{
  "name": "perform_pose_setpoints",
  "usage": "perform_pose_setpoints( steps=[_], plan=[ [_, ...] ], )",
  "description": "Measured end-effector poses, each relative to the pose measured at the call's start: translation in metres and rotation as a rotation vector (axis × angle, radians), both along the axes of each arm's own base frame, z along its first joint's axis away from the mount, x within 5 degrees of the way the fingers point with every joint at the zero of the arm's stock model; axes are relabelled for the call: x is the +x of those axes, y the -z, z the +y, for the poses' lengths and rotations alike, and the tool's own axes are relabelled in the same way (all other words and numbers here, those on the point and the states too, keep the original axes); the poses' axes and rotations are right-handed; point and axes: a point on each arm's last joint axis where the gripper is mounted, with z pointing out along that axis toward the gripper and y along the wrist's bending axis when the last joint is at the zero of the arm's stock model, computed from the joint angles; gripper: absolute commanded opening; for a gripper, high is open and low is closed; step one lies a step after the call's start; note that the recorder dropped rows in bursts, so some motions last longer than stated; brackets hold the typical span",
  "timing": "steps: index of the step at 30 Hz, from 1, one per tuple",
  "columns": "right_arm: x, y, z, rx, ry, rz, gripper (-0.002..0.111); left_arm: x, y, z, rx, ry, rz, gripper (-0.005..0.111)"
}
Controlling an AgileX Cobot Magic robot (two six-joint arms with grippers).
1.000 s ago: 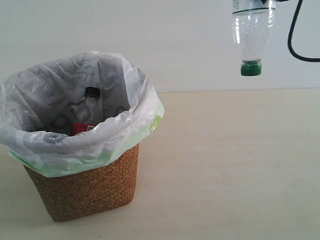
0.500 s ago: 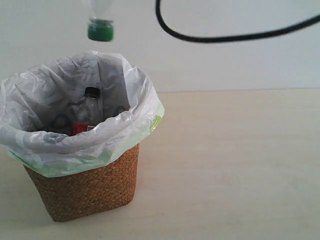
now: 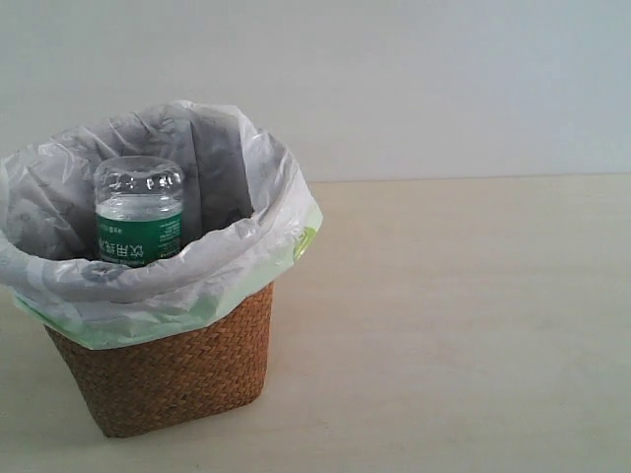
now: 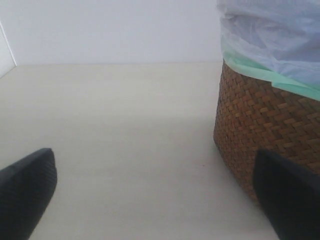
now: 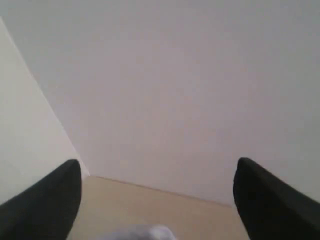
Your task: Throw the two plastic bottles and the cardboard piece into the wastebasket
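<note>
Green-labelled bottle [image 3: 139,212] stands base-up inside your wastebasket [image 3: 177,365] on the pale table [image 3: 463,325]. Your left gripper [image 4: 157,187] hangs spread wide and empty just beside the wicker wall; your right gripper [image 5: 157,195], jaws less widely parted, holds nothing.

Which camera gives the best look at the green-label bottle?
The exterior view. There the bottle stands base-up inside the basket, its green label clear above the bag. The left wrist view shows only the basket's outside, and the right wrist view mostly a blank wall. Neither shows the bottle.
</note>
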Motion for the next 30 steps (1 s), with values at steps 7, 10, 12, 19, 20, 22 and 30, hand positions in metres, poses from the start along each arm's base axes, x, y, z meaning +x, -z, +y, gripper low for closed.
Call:
perform_pose_setpoints(
  steps=[7,10,12,19,20,22,30],
  plan=[
    [0.048,0.051,-0.118,-0.26,0.327,0.324,0.074,0.0,0.0,0.0,0.0,0.0,0.0,0.108],
    [0.053,0.089,-0.162,-0.327,0.444,0.464,0.074,0.0,0.0,0.0,0.0,0.0,0.0,0.108],
    [0.052,0.112,-0.174,-0.348,0.468,0.532,0.072,0.0,0.0,0.0,0.0,0.0,0.0,0.108],
    [0.036,0.156,-0.138,-0.369,0.266,0.623,0.0,0.0,0.0,0.0,0.0,0.0,0.0,0.108],
    [0.03,0.161,-0.118,-0.386,0.182,0.619,0.0,0.0,0.0,0.0,0.0,0.0,0.0,0.108],
    [0.02,0.168,-0.095,-0.388,0.087,0.616,0.0,0.0,0.0,0.0,0.0,0.0,0.0,0.108],
    [-0.092,0.145,-0.038,-0.345,-0.152,0.225,0.0,0.0,0.0,0.0,0.0,0.0,0.0,0.108]
  ],
)
